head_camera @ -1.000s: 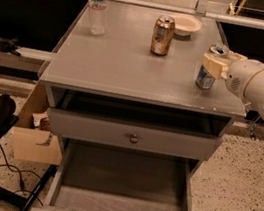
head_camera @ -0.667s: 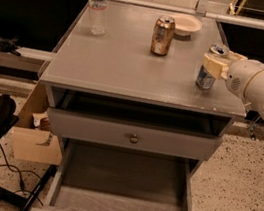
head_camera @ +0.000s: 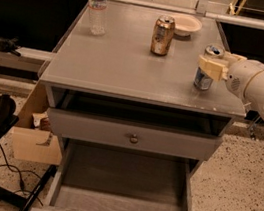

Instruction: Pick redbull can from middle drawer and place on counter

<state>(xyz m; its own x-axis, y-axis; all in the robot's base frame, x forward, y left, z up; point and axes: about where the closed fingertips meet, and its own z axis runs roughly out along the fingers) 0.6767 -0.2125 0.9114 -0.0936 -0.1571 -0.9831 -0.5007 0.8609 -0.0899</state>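
redbull can [head_camera: 202, 80] upright on the desk [head_camera: 124, 60] near its right edge, hand [head_camera: 214, 62] opening around its upper half from the right; retreat path judged rightward.

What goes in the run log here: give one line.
gripper at top of redbull can | can upright on counter, right side | middle drawer open, nothing inside
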